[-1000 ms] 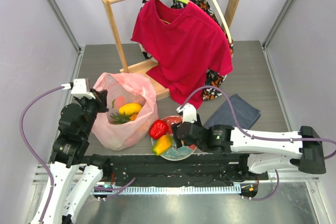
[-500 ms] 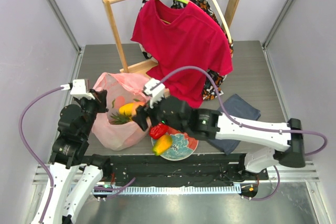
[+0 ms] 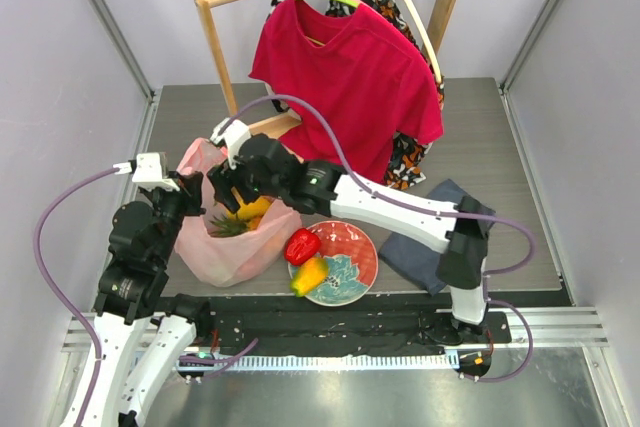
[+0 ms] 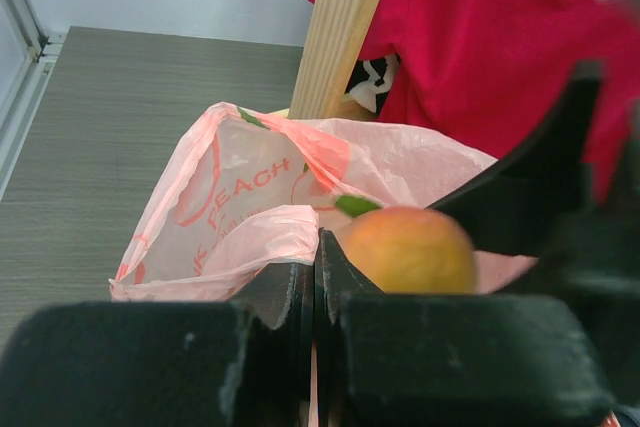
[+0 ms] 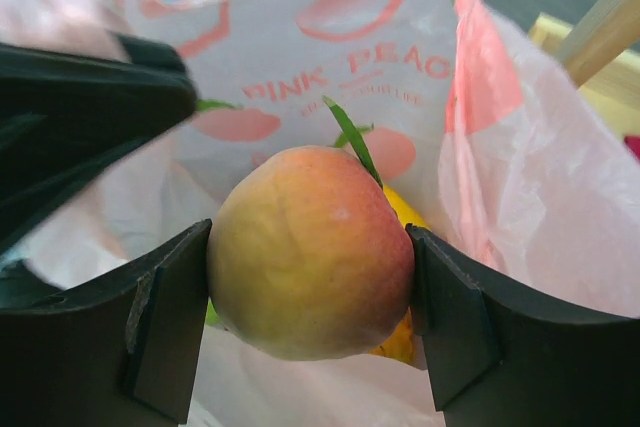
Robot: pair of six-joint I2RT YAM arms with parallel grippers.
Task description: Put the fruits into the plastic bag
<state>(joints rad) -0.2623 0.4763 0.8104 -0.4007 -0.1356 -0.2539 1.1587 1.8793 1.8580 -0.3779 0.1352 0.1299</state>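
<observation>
**Peach gripped over the mouth of the pink bag**

The right hand (image 5: pixel 310 319) clamps a smooth, round orange-pink peach (image 5: pixel 310 247) between its flat black pads, which are spread wide, just above the open mouth of the plastic bag (image 5: pixel 520 177). The bag is thin, crinkled, translucent pink film printed with peach shapes, green leaves and the letters "PINK PEAC". The left wrist view reads "PEACH". The left hand (image 4: pixel 316 267) is closed tight, pinching the bag's rim. A glossy red pepper (image 3: pixel 301 245) lies at the edge of the patterned plate (image 3: pixel 362 247) on the grey worktop (image 3: pixel 490 127).
</observation>
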